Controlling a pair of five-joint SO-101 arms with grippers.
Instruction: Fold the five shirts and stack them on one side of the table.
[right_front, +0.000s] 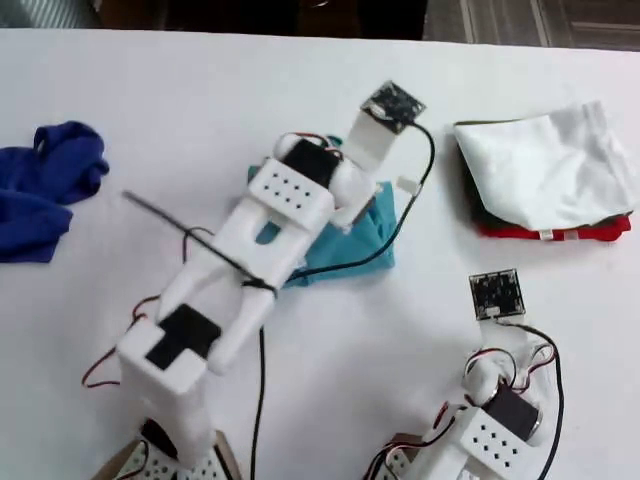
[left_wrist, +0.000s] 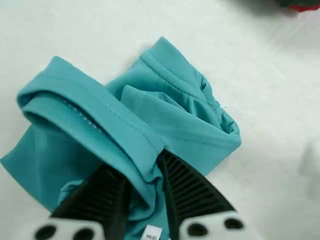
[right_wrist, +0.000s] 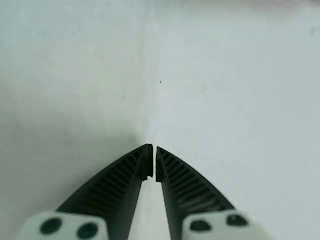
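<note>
A teal shirt lies crumpled in the middle of the white table, partly under the left arm. In the left wrist view my left gripper is shut on a hemmed fold of the teal shirt, with fabric pinched between its black fingers. A rumpled blue shirt lies at the table's left edge. At the right, a white shirt tops a stack with a red shirt beneath. My right gripper is shut over bare table, holding nothing; the right arm sits at the near right.
Black cables run from the left arm across the teal shirt and over the table. The far part of the table and the strip between the teal shirt and the stack are bare white surface.
</note>
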